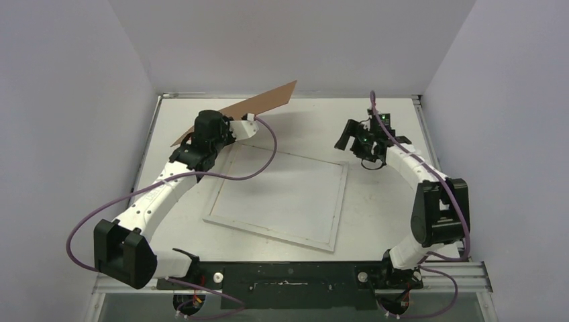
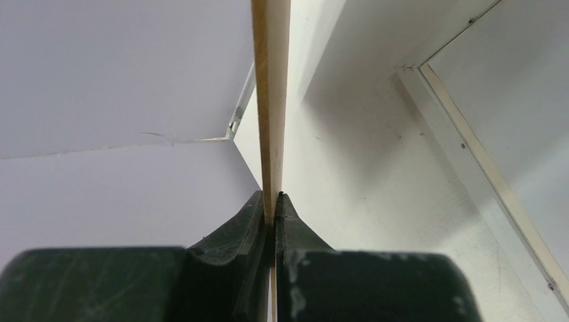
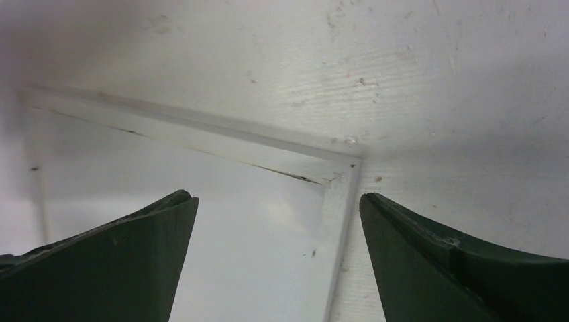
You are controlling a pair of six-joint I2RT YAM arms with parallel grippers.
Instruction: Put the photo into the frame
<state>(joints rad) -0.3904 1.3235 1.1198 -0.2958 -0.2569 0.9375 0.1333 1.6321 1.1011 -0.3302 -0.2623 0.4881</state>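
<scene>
The frame [image 1: 341, 204] lies flat in the middle of the worktop [image 1: 382, 221]. The right fingers [image 3: 134, 255] hang spread wide above its far right corner, gripping nothing. The left fingers [image 2: 255, 218] pinch the edge of a brown backing board [image 1: 268, 99], held tilted above the frame's far left corner.

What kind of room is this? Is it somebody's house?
Probably a robot testing booth in a lab, not a house. Plain pale walls box in a bare white table, and the left arm and the right arm are bolted to a black rail at its edge.
</scene>
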